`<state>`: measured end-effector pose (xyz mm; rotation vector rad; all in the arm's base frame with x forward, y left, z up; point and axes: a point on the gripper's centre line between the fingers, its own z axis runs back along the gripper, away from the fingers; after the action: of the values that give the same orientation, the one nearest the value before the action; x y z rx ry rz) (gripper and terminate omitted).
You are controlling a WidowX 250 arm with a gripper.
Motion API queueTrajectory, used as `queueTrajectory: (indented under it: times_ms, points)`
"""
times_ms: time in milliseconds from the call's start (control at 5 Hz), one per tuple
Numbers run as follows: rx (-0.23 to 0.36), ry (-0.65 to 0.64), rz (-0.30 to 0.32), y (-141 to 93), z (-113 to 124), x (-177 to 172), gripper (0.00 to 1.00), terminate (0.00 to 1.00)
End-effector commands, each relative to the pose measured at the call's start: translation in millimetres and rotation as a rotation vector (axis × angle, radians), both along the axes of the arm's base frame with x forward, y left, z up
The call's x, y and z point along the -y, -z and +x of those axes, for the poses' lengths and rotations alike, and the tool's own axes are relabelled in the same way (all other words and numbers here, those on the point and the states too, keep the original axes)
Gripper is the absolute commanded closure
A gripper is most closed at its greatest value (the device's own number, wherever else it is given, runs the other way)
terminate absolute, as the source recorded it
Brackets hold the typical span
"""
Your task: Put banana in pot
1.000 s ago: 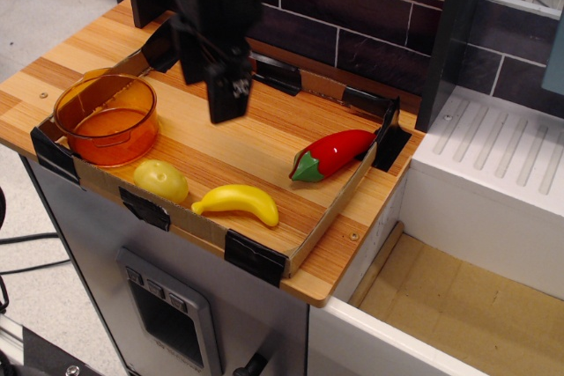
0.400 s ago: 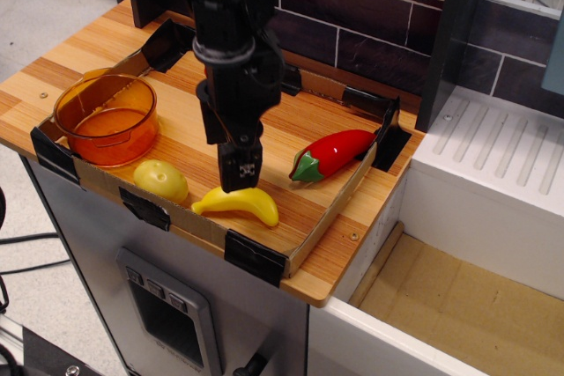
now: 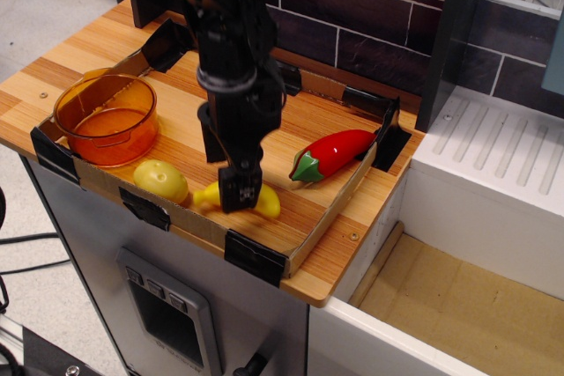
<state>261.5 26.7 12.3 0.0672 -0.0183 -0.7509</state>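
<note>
The yellow banana (image 3: 268,204) lies near the front edge of the wooden tray, its middle hidden behind my gripper. My black gripper (image 3: 228,186) is lowered right onto it. One finger (image 3: 240,189) stands in front of the banana and the other behind it, so the jaws are open and astride it. The orange translucent pot (image 3: 113,143) stands upright and looks empty in the tray's left corner, well to the left of the gripper.
A pale yellow-green lemon-like toy (image 3: 161,180) lies just left of the banana, in front of the pot. A red pepper toy (image 3: 335,152) lies to the right. The tray has a low cardboard rim (image 3: 313,231) with black corner clips. A white counter stands further right.
The gripper has moved from above the tray's back toward the front and come down onto the banana. The banana, pot and other toys have not moved.
</note>
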Motion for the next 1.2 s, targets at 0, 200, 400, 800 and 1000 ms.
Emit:
queueTrajectory:
  times_ms: [0,200,400,800,1000]
  points:
    - [-0.002,0.014,0.000,4.5,-7.5,-2.9,0.00,0.00]
    - [-0.016,0.016,-0.013,4.2,-9.2,-2.6,1.00,0.00]
    - [-0.025,0.032,-0.049,-6.0,-8.5,0.0,1.00,0.00]
    - [0.060,-0.016,-0.149,-58.2,-0.7,1.7,1.00,0.00]
    - [0.136,-0.056,-0.171,-84.7,-0.5,-9.9,1.00,0.00]
